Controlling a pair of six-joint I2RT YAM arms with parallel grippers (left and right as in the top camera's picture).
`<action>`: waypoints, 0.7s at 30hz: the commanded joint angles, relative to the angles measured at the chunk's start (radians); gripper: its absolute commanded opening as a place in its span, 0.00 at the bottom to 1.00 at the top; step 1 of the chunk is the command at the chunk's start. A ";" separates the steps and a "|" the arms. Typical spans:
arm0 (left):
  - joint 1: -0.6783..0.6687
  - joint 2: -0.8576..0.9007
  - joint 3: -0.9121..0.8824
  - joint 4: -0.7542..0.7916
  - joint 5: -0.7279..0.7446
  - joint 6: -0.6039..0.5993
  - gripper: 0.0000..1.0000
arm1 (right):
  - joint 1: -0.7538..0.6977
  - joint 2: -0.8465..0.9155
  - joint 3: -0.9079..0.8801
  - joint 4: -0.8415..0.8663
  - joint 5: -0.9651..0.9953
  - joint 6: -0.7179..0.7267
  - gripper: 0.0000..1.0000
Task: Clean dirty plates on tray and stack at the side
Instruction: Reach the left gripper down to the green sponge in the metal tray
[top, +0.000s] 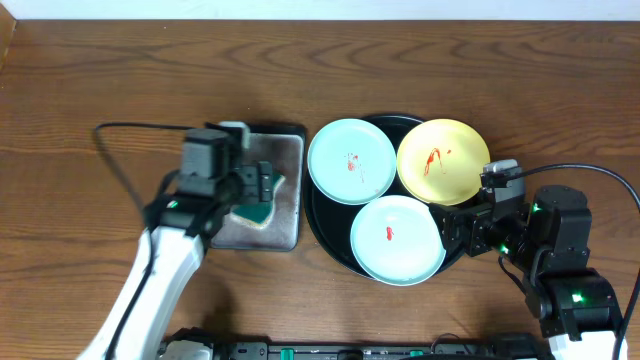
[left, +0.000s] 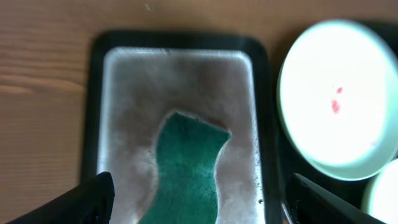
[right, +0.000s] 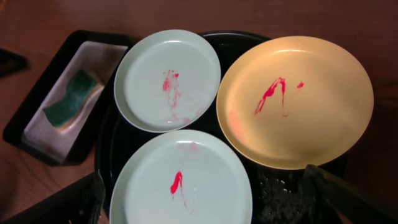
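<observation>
Three plates lie on the round black tray (top: 330, 232), each with a red sauce smear: a light-blue plate (top: 351, 160) at the back left, a yellow plate (top: 443, 160) at the back right and a light-blue plate (top: 397, 239) at the front. They also show in the right wrist view: the back blue plate (right: 166, 79), the yellow plate (right: 295, 99) and the front blue plate (right: 181, 180). My right gripper (right: 202, 199) is open above the black tray, just right of the front blue plate. My left gripper (left: 199, 202) is open above a green sponge (left: 188, 167).
The sponge lies in a small rectangular grey metal tray (top: 285, 215) left of the black tray; the metal tray also shows in the left wrist view (left: 134, 93). A black cable (top: 120, 150) on my left arm loops above the wooden table at the left.
</observation>
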 joint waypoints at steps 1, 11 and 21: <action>-0.053 0.099 0.019 0.012 -0.071 0.044 0.85 | -0.009 -0.001 0.021 0.001 -0.011 0.010 0.99; -0.064 0.284 0.019 0.005 -0.121 -0.011 0.66 | -0.009 0.000 0.020 -0.002 -0.011 0.010 0.99; -0.064 0.364 0.006 0.009 -0.114 -0.016 0.56 | -0.009 0.000 0.020 -0.004 -0.011 0.010 0.99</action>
